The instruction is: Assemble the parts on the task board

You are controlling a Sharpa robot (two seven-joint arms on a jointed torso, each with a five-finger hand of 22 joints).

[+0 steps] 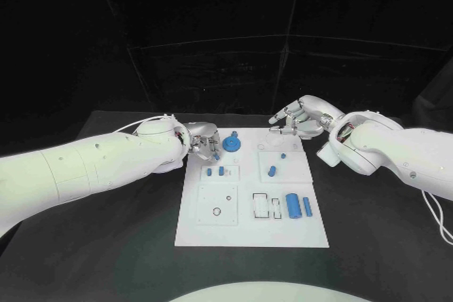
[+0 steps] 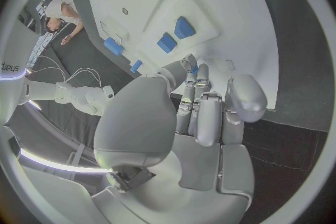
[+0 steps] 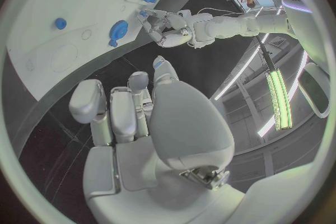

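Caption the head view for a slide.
Both hands, left hand and right hand, hover at the far end of the task board, the left one holding a blue part.

the task board (image 1: pixel 247 233) looks like smooth matt white plastic, the blue parts (image 1: pixel 294 206) on it like smooth, faintly glossy plastic, the table (image 1: pixel 113 249) matt black, both arms' (image 1: pixel 66 168) shells glossy white plastic, and the left hand (image 1: pixel 200 145) and right hand (image 1: pixel 294 118) satin silver metal.
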